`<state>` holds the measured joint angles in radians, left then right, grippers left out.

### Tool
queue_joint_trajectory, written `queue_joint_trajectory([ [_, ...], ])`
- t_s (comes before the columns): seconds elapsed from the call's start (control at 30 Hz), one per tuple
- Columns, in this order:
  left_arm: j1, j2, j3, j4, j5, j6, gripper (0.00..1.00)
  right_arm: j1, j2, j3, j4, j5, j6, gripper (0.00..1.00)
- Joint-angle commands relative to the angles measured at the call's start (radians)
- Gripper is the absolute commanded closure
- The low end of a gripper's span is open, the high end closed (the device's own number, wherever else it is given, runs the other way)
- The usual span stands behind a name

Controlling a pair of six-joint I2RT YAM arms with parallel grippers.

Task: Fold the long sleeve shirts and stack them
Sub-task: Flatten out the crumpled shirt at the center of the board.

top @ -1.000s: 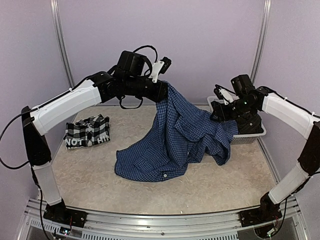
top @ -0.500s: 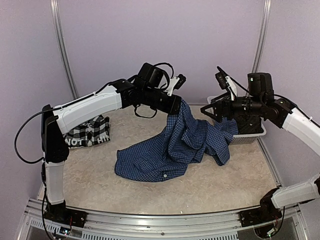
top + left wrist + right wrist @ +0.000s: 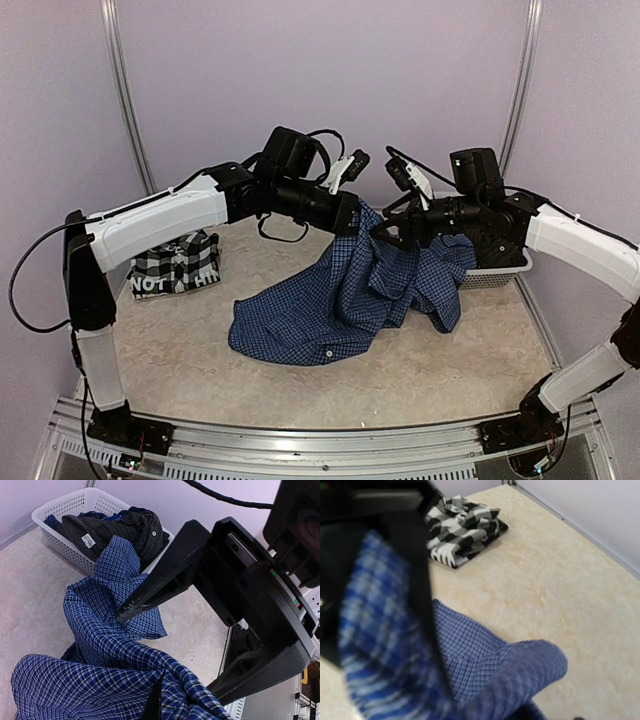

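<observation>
I see a white basket [image 3: 500,268] at the right side of the table [image 3: 170,340] — it is full of dark clothes [image 3: 122,525], one with thin stripes. The table top is pale and blotchy — lilac walls [image 3: 420,80] stand behind it.

The left arm [image 3: 150,215] and right arm [image 3: 585,240] have long white shells set between bulky black joint housings. Behind each set of fingers sits a black block with a white bracket [image 3: 343,168], and thin black cables [image 3: 283,232] loop back from there. On the right gripper [image 3: 385,232] the fingers [image 3: 160,587] are matte black tapered wedges. Tiny green and red marks show just behind them.
</observation>
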<state>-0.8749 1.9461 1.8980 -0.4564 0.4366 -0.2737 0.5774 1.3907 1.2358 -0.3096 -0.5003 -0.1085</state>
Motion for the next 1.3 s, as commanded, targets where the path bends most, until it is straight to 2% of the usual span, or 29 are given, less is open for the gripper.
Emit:
queue_joint_trajectory([
  [0.0,-0.013,-0.061,-0.034,0.064,0.040,-0.027,1.00,0.017,0.022,0.052,0.009,-0.066,-0.049,0.33],
  [0.27,-0.010,-0.074,-0.065,0.089,0.040,-0.041,1.00,0.030,0.002,0.001,0.058,-0.226,-0.058,0.67],
  [0.4,-0.010,-0.071,-0.068,0.095,0.047,-0.036,1.00,0.032,-0.007,-0.004,0.050,-0.191,-0.046,1.00],
  [0.47,-0.012,-0.078,-0.089,0.116,0.054,-0.025,0.98,0.031,-0.032,-0.016,0.030,-0.132,-0.040,1.00],
  [0.57,-0.011,-0.127,-0.178,0.189,0.068,0.015,0.80,0.024,-0.105,-0.071,0.002,-0.052,-0.019,1.00],
  [0.73,0.039,-0.297,-0.444,0.352,0.108,0.055,0.19,0.010,-0.257,-0.217,-0.049,0.062,0.092,1.00],
  [0.8,0.075,-0.357,-0.536,0.383,0.121,0.082,0.05,0.000,-0.305,-0.265,-0.084,0.108,0.172,1.00],
  [0.9,0.127,-0.433,-0.642,0.373,0.046,0.135,0.01,-0.013,-0.372,-0.347,-0.144,0.198,0.299,1.00],
  [1.03,0.200,-0.458,-0.696,0.257,-0.090,0.201,0.03,-0.033,-0.419,-0.397,-0.307,0.376,0.509,1.00],
  [1.13,0.200,-0.402,-0.676,0.147,-0.246,0.269,0.03,-0.053,-0.439,-0.422,-0.394,0.440,0.640,1.00],
  [1.27,0.216,-0.289,-0.661,0.081,-0.250,0.383,0.04,-0.066,-0.422,-0.489,-0.395,0.415,0.711,1.00],
])
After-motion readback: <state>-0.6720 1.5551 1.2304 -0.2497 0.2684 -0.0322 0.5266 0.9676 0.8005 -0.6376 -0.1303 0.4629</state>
